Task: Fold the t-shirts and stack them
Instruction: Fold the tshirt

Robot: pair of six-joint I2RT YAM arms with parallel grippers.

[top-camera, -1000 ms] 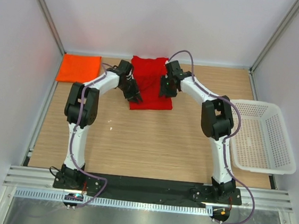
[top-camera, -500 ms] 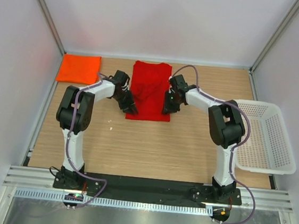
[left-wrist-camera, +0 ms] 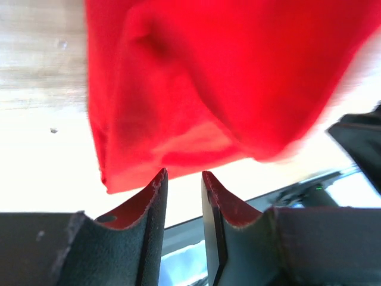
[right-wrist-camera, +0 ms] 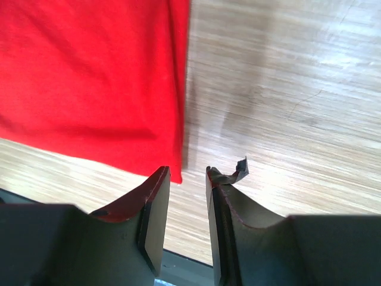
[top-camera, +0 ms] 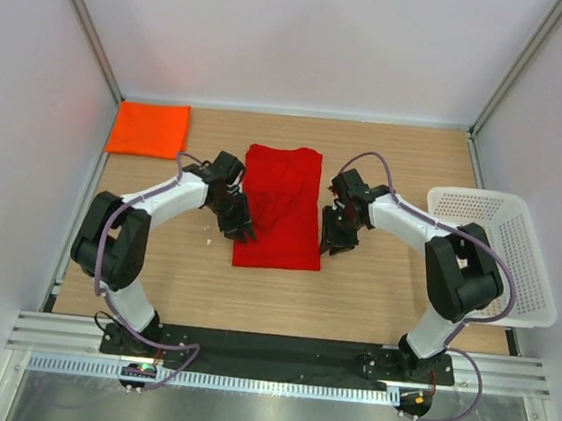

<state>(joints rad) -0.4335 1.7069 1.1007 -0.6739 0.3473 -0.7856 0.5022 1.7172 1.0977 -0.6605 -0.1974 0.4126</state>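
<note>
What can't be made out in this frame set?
- Top view: the left end effector and right end effector are small and dark; whether either touches the red t-shirt is unclear.
- Left wrist view: the shirt is blurred and cut off by the top edge.
- Orange t-shirt: its fold layers are too small, top view only.

red t-shirt (top-camera: 279, 210): soft matt cloth; table (top-camera: 372, 301): pale wood grain; basket (top-camera: 502, 264): white plastic mesh

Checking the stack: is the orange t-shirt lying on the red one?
No, the orange t-shirt lies folded at the far left corner of the table, apart from the red t-shirt.
</note>
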